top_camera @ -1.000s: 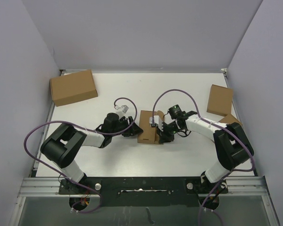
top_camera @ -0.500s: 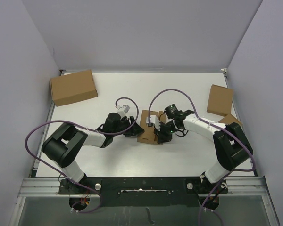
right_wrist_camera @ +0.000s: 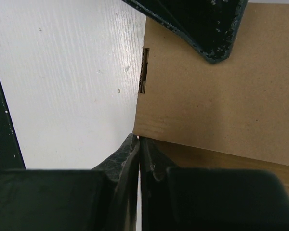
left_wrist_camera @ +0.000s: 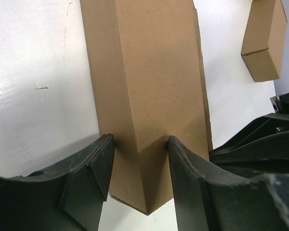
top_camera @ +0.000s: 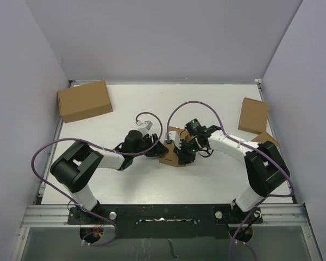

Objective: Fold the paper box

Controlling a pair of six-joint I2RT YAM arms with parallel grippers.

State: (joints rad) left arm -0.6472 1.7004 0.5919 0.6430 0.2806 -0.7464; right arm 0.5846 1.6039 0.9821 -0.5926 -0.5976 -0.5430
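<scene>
Most of the folding was judged to be done: the paper box was seen near the middle of the table as a small oblong body with creased long walls, no flat sheet being left in view. In the left wrist view one ridged end of it was clamped between the fingers of the left gripper, both pads pressed against the cardboard. In the right wrist view a flat brown panel with a small slot cut in its edge was shown lying over a darker layer, so at least one flap was taken to be not yet tucked home. The right gripper was held with its fingers drawn together at that panel's corner; whether the sheet was nipped between them could not be told. What was left was judged to be the closing of that panel and the seating of its tab, though the far end was hidden by the arms. Well apart, a larger carton was placed at the far left corner and two closed boxes at the right edge.
</scene>
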